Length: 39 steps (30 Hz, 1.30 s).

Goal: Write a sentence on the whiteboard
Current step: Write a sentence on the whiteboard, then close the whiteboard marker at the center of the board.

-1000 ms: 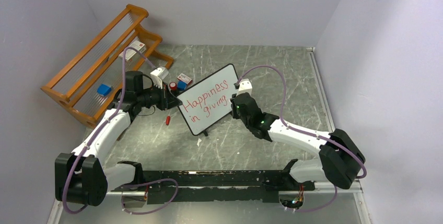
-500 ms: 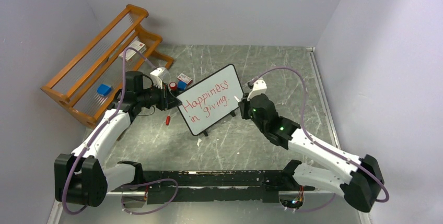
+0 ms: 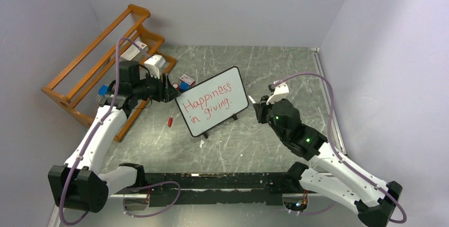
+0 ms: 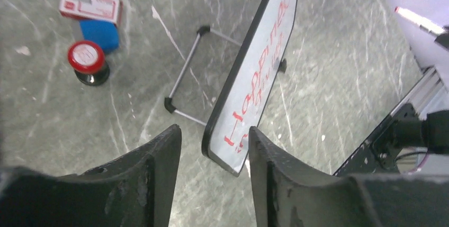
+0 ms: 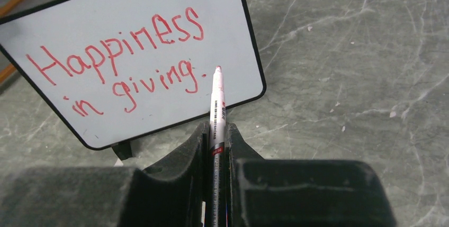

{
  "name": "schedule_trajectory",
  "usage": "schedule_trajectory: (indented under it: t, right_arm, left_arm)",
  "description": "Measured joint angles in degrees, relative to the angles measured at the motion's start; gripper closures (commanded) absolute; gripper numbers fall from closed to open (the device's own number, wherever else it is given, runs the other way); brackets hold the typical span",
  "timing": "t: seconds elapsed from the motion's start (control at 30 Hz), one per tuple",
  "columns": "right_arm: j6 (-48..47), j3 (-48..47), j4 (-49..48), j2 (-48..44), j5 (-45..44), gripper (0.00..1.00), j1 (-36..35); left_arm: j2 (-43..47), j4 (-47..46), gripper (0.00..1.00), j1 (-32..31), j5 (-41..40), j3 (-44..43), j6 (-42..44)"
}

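**Board written, my two hands on either side of it**

The whiteboard (image 3: 214,121) stands near the middle of the bench (image 3: 275,68), propped on its little black feet and a thin wire stand behind it. It is a small white rectangle with a thin black frame and rounded corners. Seen from above it sits askew, its top edge running up toward 2 o'clock. The sentence (image 3: 207,100) is in red marker, in two slanted lines: "Happiness" above, "in giving." below, ending in a full stop.

My left hand (image 4: 214,137) sits at the board's 9 o'clock, just beside its left corner. Its fingers (image 4: 159,158) stand apart and grip nothing. Through my wrist camera that corner shows edge-on in the gap between them, and I see neither finger touching it.

My right hand (image 5: 216,129) is at the board's 3 o'clock, clamped on a marker (image 5: 217,97) that points at the board. From above, the tip sits just beside the right edge, with a small gap.

Past the board at 10 o'clock lie a red-topped round thing (image 4: 87,60), a blue block (image 4: 99,32) and a small red-and-white box (image 4: 90,3).
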<state>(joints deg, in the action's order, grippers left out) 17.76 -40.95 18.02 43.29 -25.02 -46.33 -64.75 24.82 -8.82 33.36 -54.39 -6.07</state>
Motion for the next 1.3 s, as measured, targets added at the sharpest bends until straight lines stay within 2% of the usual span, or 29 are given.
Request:
schedule_trajectory:
  t: [0.1,0.2,0.33,0.5,0.67,0.73,0.8,0.97,1.3]
  right_arm:
    - [0.00,-1.20,1.95,-1.68,-0.42,1.00,0.00]
    - [0.00,-2.32,3.76,-3.58,-0.81,1.00,0.02]
    - [0.04,-3.15,5.68,-6.25,-1.53,1.00,0.02]
    - [0.11,-3.19,7.06,-8.57,-1.73,1.00,0.02]
    - [0.11,-3.17,7.06,-8.79,-1.20,1.00,0.02]
    - [0.11,-3.17,7.06,-8.76,-0.87,1.00,0.02]
    - [0.11,-3.17,7.06,-8.90,-0.63,1.00,0.02]
    - [0.09,-3.13,6.99,-10.12,-0.20,1.00,0.02]
    - [0.07,-3.08,6.73,-10.36,0.00,1.00,0.02]
  left_arm:
    - [1.20,1.49,0.31,0.00,-1.97,-3.41,-1.09]
    - [2.95,3.48,0.26,0.00,-6.47,-5.77,-2.43]
    - [5.16,7.45,0.17,0.00,-15.87,-6.19,-4.63]
    - [6.34,11.89,0.14,0.00,-27.23,-4.28,-7.52]
    - [4.35,15.65,0.19,0.00,-34.25,-1.14,-10.56]
    - [2.19,16.04,0.23,0.00,-35.17,-0.85,-11.34]
    - [-0.59,15.98,0.28,0.00,-35.30,-0.26,-12.02]
    - [-8.41,15.93,0.30,0.00,-35.06,0.48,-12.81]
    - [-22.40,13.64,0.42,-2.08,-33.11,0.83,-13.03]
